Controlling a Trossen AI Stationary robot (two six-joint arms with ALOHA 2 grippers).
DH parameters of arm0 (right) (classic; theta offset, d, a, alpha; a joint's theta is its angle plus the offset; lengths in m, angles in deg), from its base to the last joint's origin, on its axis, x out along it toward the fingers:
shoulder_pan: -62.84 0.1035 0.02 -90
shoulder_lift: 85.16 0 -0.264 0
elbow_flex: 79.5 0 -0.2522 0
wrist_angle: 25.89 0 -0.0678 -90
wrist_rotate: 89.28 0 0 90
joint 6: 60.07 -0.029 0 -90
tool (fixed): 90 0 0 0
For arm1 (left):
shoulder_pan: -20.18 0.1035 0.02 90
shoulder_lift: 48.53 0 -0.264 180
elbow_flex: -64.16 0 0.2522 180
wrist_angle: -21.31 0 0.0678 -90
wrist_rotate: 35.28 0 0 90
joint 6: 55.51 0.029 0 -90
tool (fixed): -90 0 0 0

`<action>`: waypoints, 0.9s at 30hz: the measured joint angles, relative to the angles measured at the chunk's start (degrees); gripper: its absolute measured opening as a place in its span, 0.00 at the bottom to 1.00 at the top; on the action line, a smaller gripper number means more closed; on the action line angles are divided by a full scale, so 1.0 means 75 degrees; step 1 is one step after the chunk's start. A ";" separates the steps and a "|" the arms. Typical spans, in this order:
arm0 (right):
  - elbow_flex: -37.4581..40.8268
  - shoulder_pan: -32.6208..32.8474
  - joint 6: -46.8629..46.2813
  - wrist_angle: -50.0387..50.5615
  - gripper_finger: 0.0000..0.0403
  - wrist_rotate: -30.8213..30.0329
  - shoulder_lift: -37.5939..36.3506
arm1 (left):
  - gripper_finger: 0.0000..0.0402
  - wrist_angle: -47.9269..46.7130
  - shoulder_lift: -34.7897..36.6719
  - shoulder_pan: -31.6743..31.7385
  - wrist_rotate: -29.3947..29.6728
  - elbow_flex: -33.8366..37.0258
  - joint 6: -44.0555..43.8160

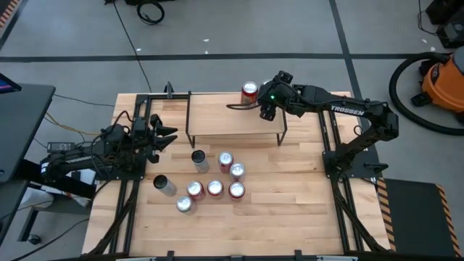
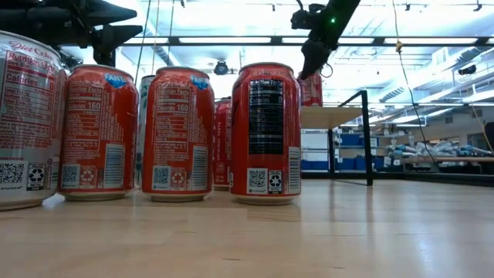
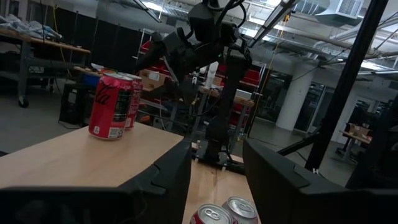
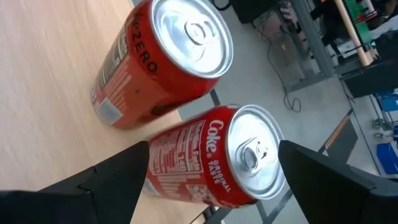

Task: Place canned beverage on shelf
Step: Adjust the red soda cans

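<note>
The shelf stands at the table's far middle. Two red cans stand upright on their bases near its far edge: a Coke Zero can and a Coke Original can, seen together in the high view. My right gripper hovers open above the shelf, just right of and nearer than the cans. In its wrist view the fingers frame the Coke Original can without touching it. My left gripper waits open at the table's left side, with nothing between its fingers.
Several more cans stand on the tabletop in front of the shelf, with a silver one among them and another off to their left. The shelf's black legs stand at its corners. Bare shelf top lies left of the two cans.
</note>
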 joint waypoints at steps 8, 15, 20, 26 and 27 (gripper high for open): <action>0.0000 0.0191 -0.0018 0.0479 0.90 0.0168 0.0000 | 0.39 -0.0003 0.0000 0.0000 0.0000 0.0000 -0.0009; -0.0003 0.0197 -0.0127 0.0714 0.90 0.0124 -0.0015 | 0.39 0.0000 0.0000 -0.0003 0.0000 0.0000 -0.0017; -0.0002 0.0261 0.0047 0.0526 0.90 0.0128 -0.0015 | 0.39 -0.0002 0.0000 -0.0002 0.0000 0.0000 -0.0015; 0.0000 0.0545 0.0424 -0.0452 0.90 0.0226 -0.0010 | 0.39 0.0000 0.0000 -0.0003 0.0000 0.0000 -0.0012; 0.0000 0.0566 0.0427 -0.0572 0.90 0.0299 -0.0010 | 0.39 0.0000 0.0001 -0.0001 0.0000 0.0000 -0.0012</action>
